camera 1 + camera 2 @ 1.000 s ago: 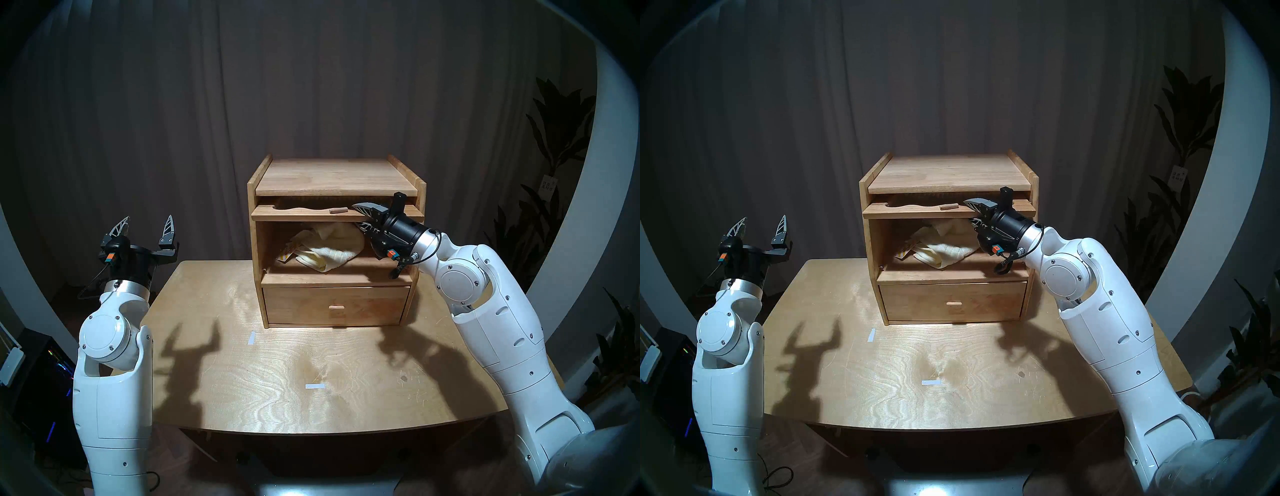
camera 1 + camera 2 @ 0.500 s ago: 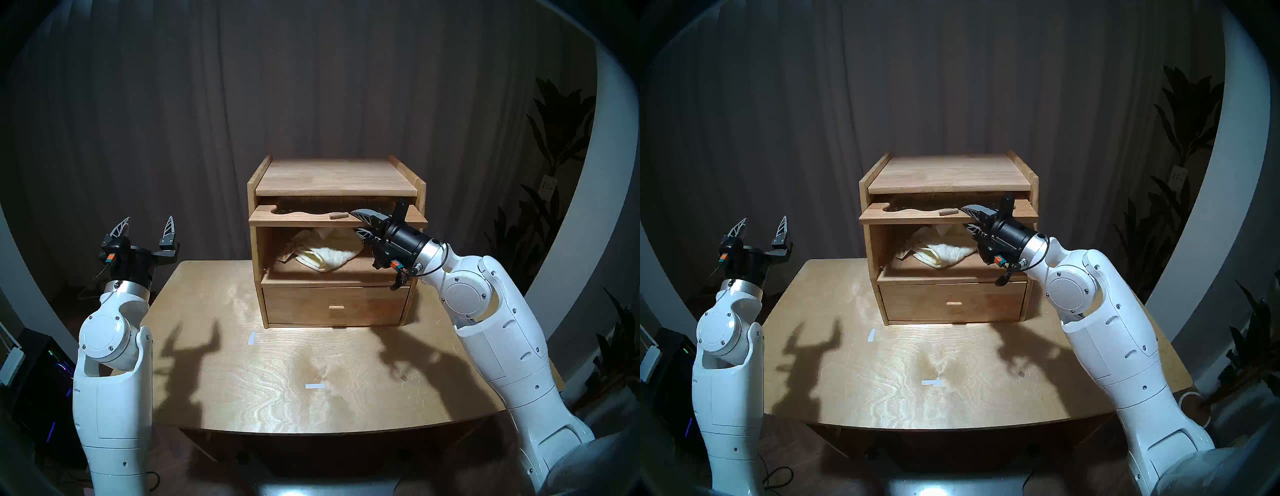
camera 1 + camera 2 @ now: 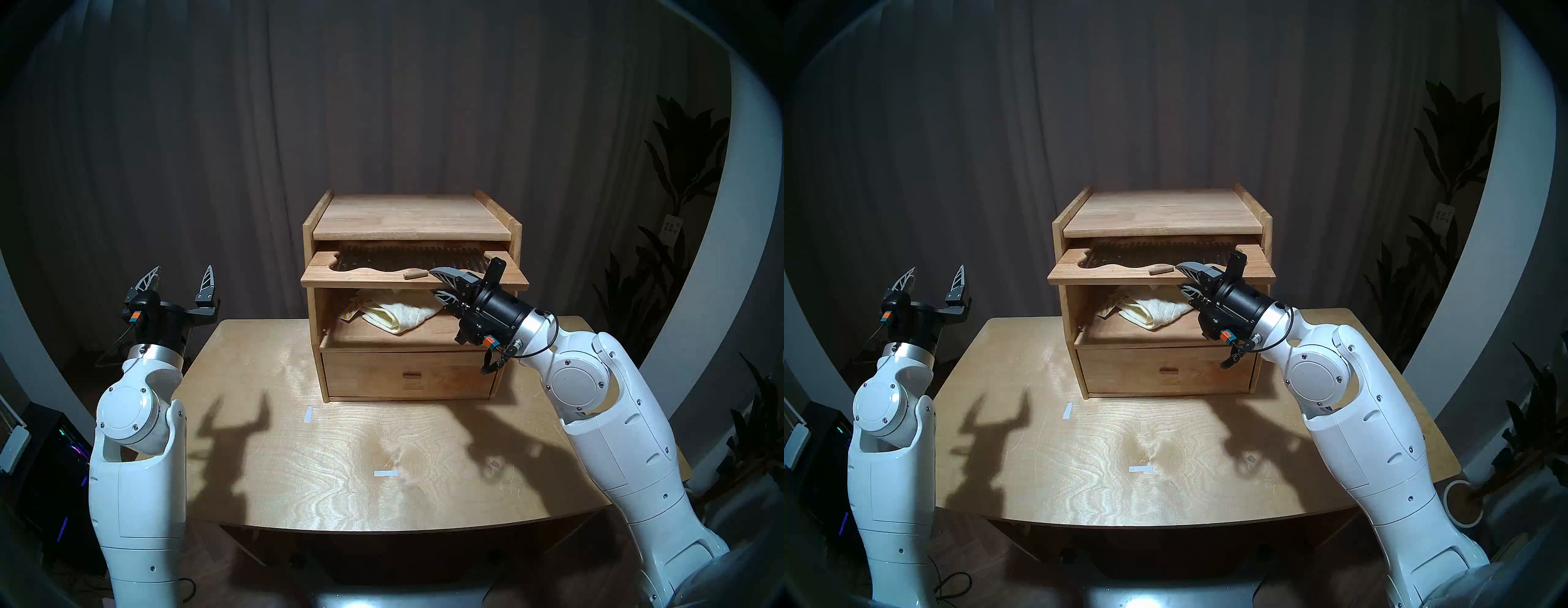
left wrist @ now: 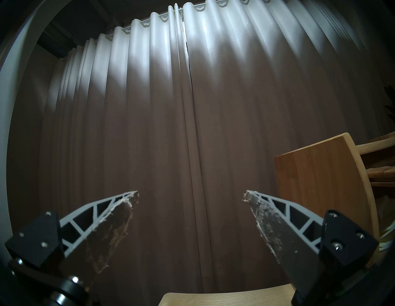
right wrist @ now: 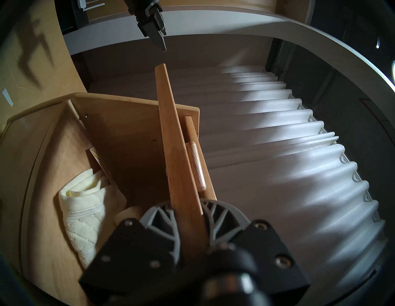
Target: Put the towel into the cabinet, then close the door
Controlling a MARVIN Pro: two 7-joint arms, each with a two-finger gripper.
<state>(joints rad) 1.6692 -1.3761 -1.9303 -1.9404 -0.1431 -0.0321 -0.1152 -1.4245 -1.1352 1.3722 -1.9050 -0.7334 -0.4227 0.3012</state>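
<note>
The light wooden cabinet stands at the back of the table, also in the head right view. The cream waffle towel lies crumpled inside its large compartment. The door lies flat, partly drawn out of the slot under the top, with its ribbed window and peg knob showing. My right gripper is shut on the door's front edge, just right of the knob. My left gripper is open and empty, raised left of the cabinet.
The bottom drawer is shut. A small yellow-printed card leans left of the towel. The wooden table bears two white tape marks. Curtains hang behind; plants stand at the right.
My right gripper has drawn back toward me and slightly down, pulling the flat door farther out of its slot; more ribbed window shows. The left arm has not moved.
</note>
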